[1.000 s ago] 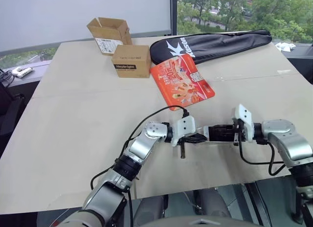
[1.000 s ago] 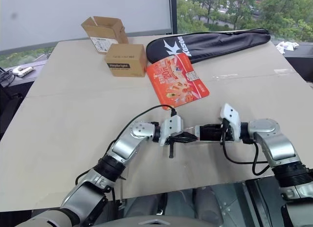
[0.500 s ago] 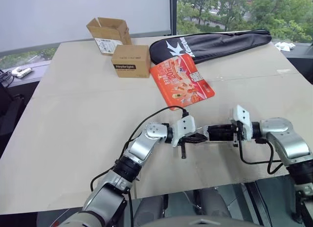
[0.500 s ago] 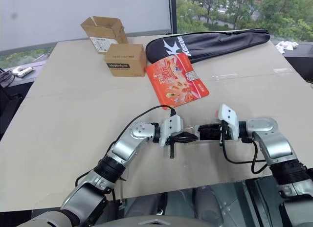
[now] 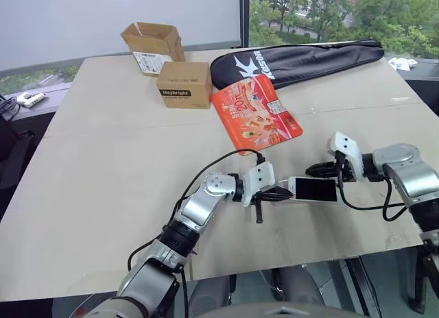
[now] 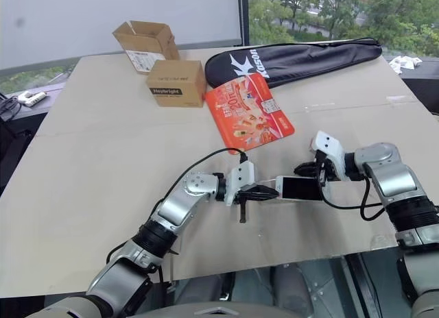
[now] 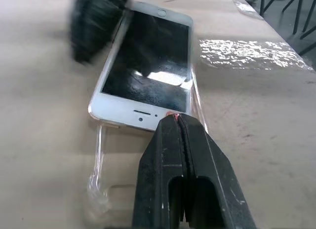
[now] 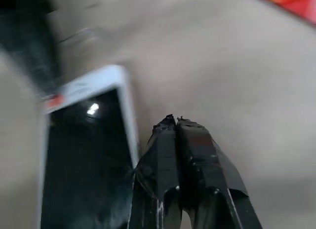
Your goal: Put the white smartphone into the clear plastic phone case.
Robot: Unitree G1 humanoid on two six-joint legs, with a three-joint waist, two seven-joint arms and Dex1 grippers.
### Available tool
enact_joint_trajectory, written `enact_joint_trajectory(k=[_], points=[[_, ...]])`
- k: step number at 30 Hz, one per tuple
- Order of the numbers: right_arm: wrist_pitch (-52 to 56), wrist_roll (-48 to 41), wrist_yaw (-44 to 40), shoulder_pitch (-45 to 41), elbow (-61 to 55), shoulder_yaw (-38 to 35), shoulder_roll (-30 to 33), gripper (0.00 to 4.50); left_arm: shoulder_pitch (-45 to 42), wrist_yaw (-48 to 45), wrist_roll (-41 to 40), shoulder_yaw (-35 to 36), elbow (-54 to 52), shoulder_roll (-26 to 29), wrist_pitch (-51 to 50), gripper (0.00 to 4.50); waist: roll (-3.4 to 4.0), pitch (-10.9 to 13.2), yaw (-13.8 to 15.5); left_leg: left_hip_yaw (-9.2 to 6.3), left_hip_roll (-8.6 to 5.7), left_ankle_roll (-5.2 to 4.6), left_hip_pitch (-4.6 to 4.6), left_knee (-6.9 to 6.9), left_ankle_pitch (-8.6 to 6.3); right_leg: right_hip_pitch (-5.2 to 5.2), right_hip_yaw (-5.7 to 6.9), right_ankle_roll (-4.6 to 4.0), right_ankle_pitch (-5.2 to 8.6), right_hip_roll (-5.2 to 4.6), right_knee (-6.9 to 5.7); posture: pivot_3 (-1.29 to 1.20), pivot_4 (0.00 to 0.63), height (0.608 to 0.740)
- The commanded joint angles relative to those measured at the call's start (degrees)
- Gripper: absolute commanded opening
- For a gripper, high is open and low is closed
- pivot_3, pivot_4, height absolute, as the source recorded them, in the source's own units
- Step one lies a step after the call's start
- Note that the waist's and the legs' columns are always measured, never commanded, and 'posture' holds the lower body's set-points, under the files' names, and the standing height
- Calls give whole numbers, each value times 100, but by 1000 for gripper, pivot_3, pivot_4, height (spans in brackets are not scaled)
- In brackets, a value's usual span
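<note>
The white smartphone (image 5: 313,189) lies face up on the table, black screen showing. In the left wrist view its near part sits over the clear plastic phone case (image 7: 106,187), whose near end sticks out bare from under the phone (image 7: 148,71). My left gripper (image 5: 281,192) is shut, its tips (image 7: 175,116) touching the phone's near short edge. My right gripper (image 5: 312,171) is shut too, holding nothing. It hovers just past the phone's far long side, its tips (image 8: 171,119) beside the phone's edge (image 8: 84,155).
A red-orange printed packet (image 5: 257,114) lies behind the phone. Farther back are two cardboard boxes (image 5: 185,85) (image 5: 152,47) and a long black bag (image 5: 302,57). The table's front edge (image 5: 295,256) runs close below both grippers.
My right gripper has drawn back off the phone, to its far side, leaving the screen uncovered. The left gripper and the phone have stayed put.
</note>
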State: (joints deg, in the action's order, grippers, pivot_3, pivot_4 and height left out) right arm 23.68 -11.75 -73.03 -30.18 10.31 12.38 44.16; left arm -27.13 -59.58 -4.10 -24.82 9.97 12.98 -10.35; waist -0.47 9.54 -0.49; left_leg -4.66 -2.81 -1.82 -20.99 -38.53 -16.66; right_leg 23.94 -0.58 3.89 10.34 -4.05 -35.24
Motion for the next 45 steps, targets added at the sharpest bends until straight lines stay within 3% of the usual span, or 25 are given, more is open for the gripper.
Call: enact_joint_trajectory(k=[1,7,13,20,23,28,29,30,31,45], points=[[-134,-17,-118,88,-300,39,-22,28,3,63,13,-34,-93,-27,-39,0,0,0,0,0,0,0,0,2,0,0,1,0,0,0,3,0,150,740],[-520,48,-21,167,-322,15,-173,28,31,90,9,-49,-209,-38,-107,0,0,0,-15,0,1,3,-1,11,2,-1,2,1,-1,2,24,0,150,740],[-598,-75,454,-220,12,-466,-427,28,79,100,32,-87,-261,9,-112,0,3,2,-6,4,1,13,-3,15,8,0,0,0,-2,1,29,0,150,740],[839,-1287,-108,493,-1863,-1167,529,28,91,101,26,-93,-294,54,-128,0,10,5,137,-10,-1,12,-24,14,7,9,9,-1,-2,-1,38,0,150,740],[1287,-1652,-448,1165,-2945,-1265,1247,861,103,87,15,-106,-312,59,-143,0,16,1,136,-15,1,12,-44,14,6,26,18,-1,-2,-2,39,0,150,740],[1010,-985,-98,1482,-3266,-1150,1852,2962,86,53,12,-122,-288,66,-133,0,16,1,115,10,1,2,-73,3,2,58,4,1,-3,-3,35,0,150,740],[1014,-797,-15,1493,-3231,-1104,1986,3140,77,49,15,-123,-277,65,-124,0,17,2,127,9,1,2,-73,1,2,58,7,1,-3,-2,35,0,150,740],[1021,-650,35,1513,-3209,-1054,2106,3536,71,47,18,-123,-270,65,-116,0,18,3,131,8,2,2,-74,-4,2,58,8,1,-3,-1,31,0,150,740],[1066,-533,90,1536,-3194,-1011,2204,4312,67,47,19,-121,-264,64,-110,0,17,3,131,7,2,2,-75,-9,3,58,9,1,-3,-1,29,0,150,740],[2056,-374,471,1722,-3317,-509,2297,4427,-101,-83,-102,157,-789,460,-100,0,17,3,130,8,3,14,-78,-11,9,60,7,-1,-5,0,29,0,150,740]])
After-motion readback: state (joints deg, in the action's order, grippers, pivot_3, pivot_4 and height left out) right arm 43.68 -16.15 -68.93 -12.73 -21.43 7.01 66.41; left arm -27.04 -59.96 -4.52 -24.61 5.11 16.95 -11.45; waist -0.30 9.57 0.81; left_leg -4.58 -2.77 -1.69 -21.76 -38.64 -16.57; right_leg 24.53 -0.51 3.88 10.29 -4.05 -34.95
